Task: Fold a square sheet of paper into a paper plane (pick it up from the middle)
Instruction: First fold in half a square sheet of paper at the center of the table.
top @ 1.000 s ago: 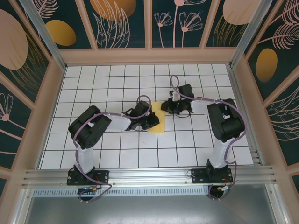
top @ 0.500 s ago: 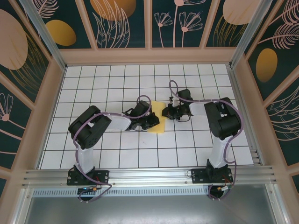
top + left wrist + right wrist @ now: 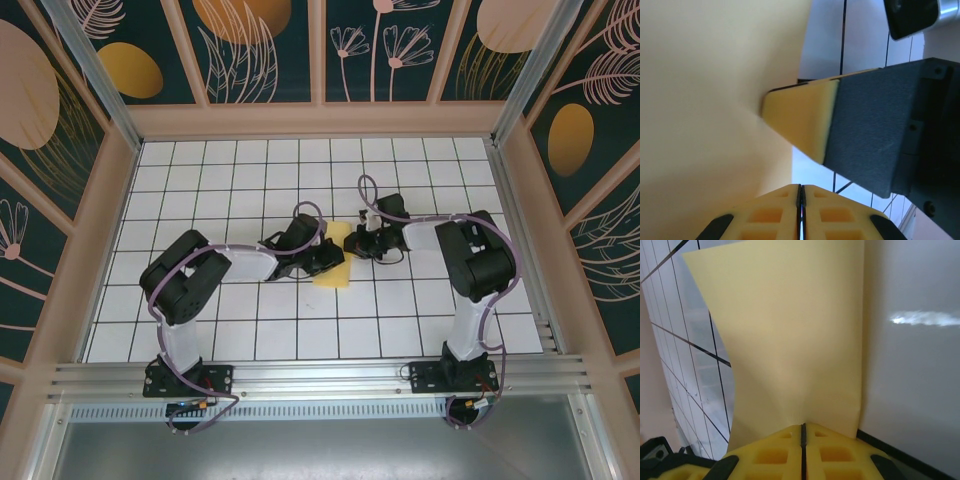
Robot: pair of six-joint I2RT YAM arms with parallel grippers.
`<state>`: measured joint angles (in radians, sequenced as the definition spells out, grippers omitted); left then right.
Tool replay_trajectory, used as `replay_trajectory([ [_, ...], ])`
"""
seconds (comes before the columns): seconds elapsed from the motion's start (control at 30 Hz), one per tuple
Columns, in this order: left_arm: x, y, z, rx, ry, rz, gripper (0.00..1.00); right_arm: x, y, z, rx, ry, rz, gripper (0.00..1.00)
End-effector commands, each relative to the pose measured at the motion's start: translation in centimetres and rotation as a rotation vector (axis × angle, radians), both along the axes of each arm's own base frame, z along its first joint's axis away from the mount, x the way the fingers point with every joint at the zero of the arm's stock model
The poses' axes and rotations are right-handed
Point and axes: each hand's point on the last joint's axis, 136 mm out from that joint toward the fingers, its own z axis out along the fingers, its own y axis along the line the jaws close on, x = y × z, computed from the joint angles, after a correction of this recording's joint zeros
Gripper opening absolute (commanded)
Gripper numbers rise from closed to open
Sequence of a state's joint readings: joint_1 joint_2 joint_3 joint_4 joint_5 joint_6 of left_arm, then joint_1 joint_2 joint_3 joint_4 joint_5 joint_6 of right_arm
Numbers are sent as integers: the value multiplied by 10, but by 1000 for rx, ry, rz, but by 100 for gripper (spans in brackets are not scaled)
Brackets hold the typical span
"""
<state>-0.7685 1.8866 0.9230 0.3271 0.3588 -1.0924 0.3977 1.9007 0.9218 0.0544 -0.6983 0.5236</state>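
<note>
The sheet (image 3: pixel 333 272) is at mid-bench (image 3: pixel 250 180), between the two grippers. From above broad parts of its near and far ends show. The rest is covered by the left gripper (image 3: pixel 326 258) at its left side and the right gripper (image 3: pixel 356 243) at its far right side, so its folded shape cannot be made out there.

In the left wrist view the sheet (image 3: pixel 715 100) stands close to the lens, blurred and cut off at the top and left. The left gripper (image 3: pixel 800 200) has its pads nearly together, and the sheet's lower edge runs down into them. A yellow pad (image 3: pixel 800 122) on a black finger comes in from the right and touches the sheet's face.

In the right wrist view the right gripper (image 3: pixel 802 435) is likewise closed to a thin seam, pinching the sheet (image 3: pixel 795 340) at its bottom edge. The sheet rises from there with one straight edge and one curling edge. The surface to the right is a glossy tile with a bright glare and a dark grout line.
</note>
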Motion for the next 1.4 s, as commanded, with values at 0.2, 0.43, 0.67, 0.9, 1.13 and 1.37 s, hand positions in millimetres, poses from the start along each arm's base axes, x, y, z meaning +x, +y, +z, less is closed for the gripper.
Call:
replay_trajectory([
  [0.2, -27, 3, -22, 41, 60, -11, 11, -7, 4, -3, -1, 22, -2, 7],
  [0.43, -39, 12, -39, 89, 106, -18, 10, 6, 4, 3, 19, -16, 12, 7],
  [0.67, -44, 21, -52, 134, 143, -4, 8, 26, 1, 11, 45, -66, 27, 8],
  [0.9, -46, 24, -58, 156, 162, -1, 7, 49, -7, 3, 16, -82, 6, 8],
  [1.13, -48, 25, -60, 165, 171, -5, 7, 71, -15, -5, -37, -94, -29, 8],
  [1.37, -49, 25, -62, 171, 175, -10, 6, 90, -22, -12, -82, -100, -66, 8],
])
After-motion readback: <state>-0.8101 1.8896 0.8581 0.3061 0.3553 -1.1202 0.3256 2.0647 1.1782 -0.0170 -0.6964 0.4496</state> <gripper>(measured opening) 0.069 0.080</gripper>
